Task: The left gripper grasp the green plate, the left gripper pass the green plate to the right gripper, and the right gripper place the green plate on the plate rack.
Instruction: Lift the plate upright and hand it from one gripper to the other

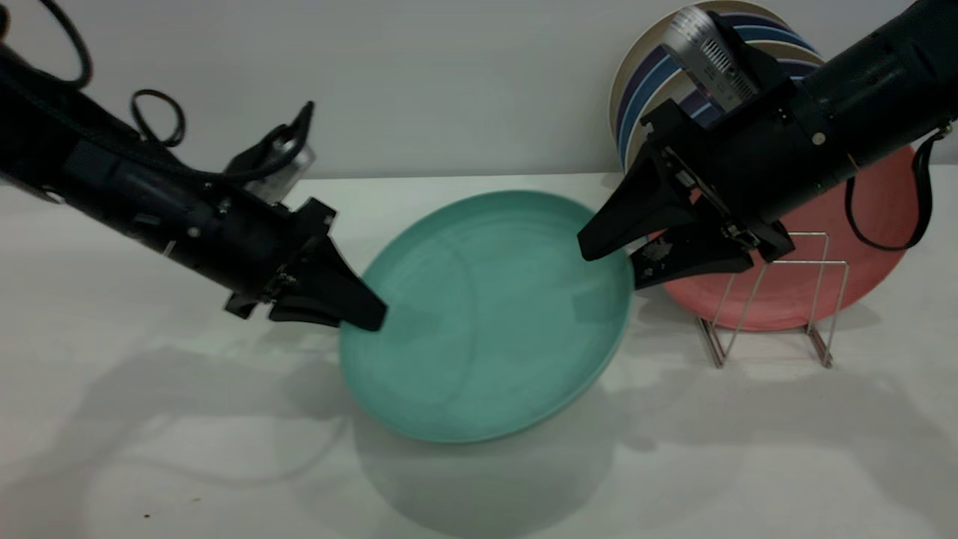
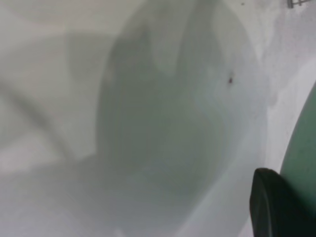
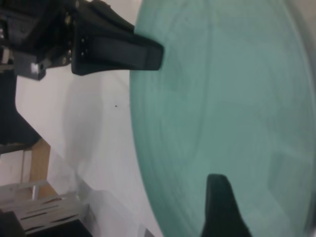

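Observation:
The green plate (image 1: pixel 486 314) hangs tilted above the white table, its face turned to the exterior camera. My left gripper (image 1: pixel 367 314) is shut on its left rim; the left wrist view shows one dark finger (image 2: pixel 276 207) against the plate's edge (image 2: pixel 303 148). My right gripper (image 1: pixel 610 266) stands open at the plate's right rim, one jaw over the face and one at the edge. One of its fingers (image 3: pixel 219 207) lies across the plate (image 3: pixel 222 98) in the right wrist view, with the left gripper (image 3: pixel 143 52) on the far rim. The plate rack (image 1: pixel 818 346) stands at the right.
A salmon-pink plate (image 1: pixel 876 224) stands upright in the wire rack behind my right arm. Behind it a row of cream, blue and purple plates stands by the back wall. The plate's shadow falls on the table below it.

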